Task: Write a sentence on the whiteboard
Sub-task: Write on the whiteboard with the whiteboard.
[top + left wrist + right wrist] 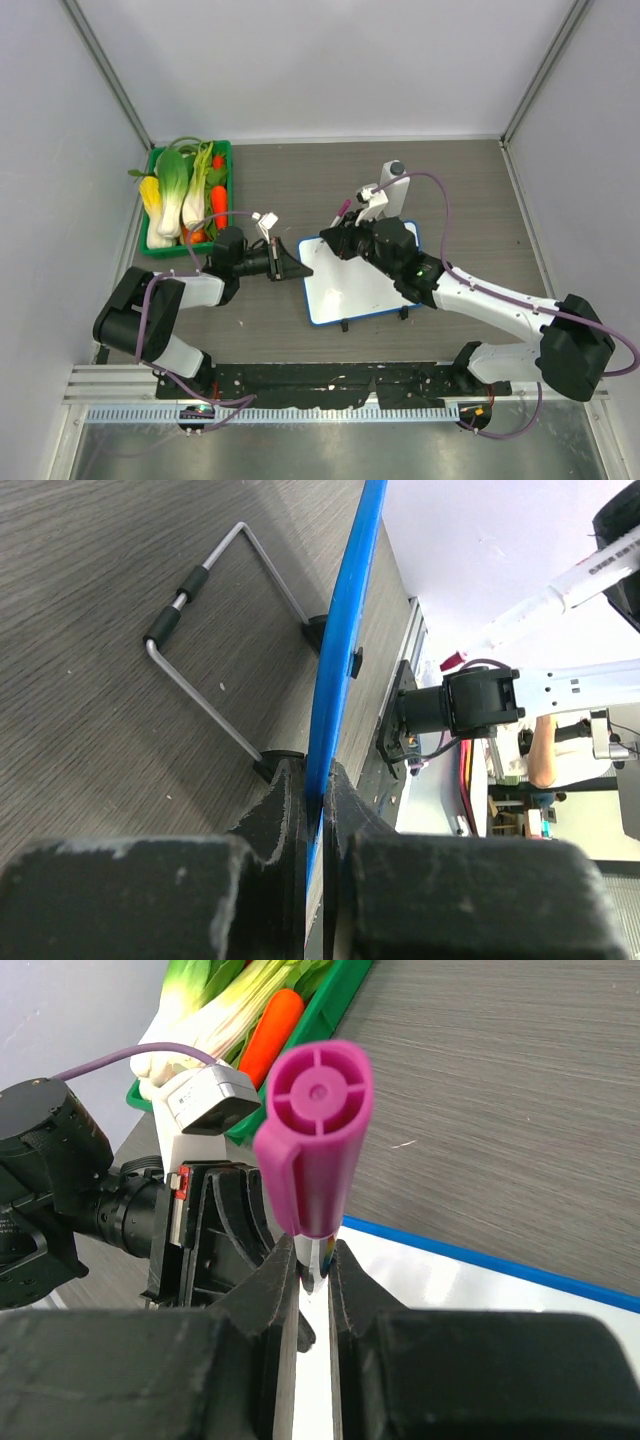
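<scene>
Pinching the whiteboard (360,285) at its nine-o'clock rim with our left gripper (292,266), we are bracing it mid-table; our right gripper (345,238), clamped on the marker (312,1140), is hovering at eleven o'clock, needing light, steady strokes.

**ARM HARDWARE: CONDITION AS SEEN**

2 units. The left arm (190,290) and right arm (490,300) have white links and black joint housings. A purple cable (130,1055) runs along each. The left gripper (315,780) and right gripper (312,1260) are matte black with edges scuffed grey.

Glossy whiteboard (355,290), matt wood-grain table (470,200), smooth plastic marker (312,1130)
</scene>
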You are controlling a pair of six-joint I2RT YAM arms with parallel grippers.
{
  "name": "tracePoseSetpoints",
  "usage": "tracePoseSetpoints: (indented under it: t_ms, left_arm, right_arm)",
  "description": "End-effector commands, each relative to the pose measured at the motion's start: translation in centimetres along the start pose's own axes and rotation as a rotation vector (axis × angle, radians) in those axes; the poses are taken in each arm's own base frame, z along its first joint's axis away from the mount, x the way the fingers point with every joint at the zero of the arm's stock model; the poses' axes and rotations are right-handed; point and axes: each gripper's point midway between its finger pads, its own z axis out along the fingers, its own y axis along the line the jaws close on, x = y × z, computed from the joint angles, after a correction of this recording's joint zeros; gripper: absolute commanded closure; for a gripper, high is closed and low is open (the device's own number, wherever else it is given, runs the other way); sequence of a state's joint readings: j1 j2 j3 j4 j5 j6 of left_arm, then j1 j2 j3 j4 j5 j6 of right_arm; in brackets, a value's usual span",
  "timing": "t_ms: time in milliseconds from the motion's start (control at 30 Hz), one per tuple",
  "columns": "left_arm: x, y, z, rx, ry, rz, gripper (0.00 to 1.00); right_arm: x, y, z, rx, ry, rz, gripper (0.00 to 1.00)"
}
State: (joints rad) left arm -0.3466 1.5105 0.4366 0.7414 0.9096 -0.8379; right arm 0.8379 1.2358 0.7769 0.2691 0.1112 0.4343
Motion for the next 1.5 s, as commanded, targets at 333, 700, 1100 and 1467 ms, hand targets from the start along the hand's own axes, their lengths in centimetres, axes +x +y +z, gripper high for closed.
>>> tracePoseSetpoints:
  t_ms: [333,700,1100,1467]
  left_arm:
    - [-0.3,0.7,-0.1,-0.054,-0.001,0.003,1.00]
    - [-0.3,1.0,-0.1,-0.070,0.008,0.000,1.00]
    - [-0.2,1.2,-0.1,-0.075,0.010,-0.012,1.00]
    - [0.0,1.3,0.0,-0.068,0.014,-0.019,1.00]
  right_arm:
    - [-4.5,0.7,0.9,0.038,-0.165,0.018,0.99]
    - [-3.8,0.5,1.8,0.044,-0.155,0.026,0.98]
    - [-2.7,-0.2,2.6,0.080,-0.132,0.049,0.98]
    - [0.1,-1.7,1.7,0.110,-0.073,0.048,0.99]
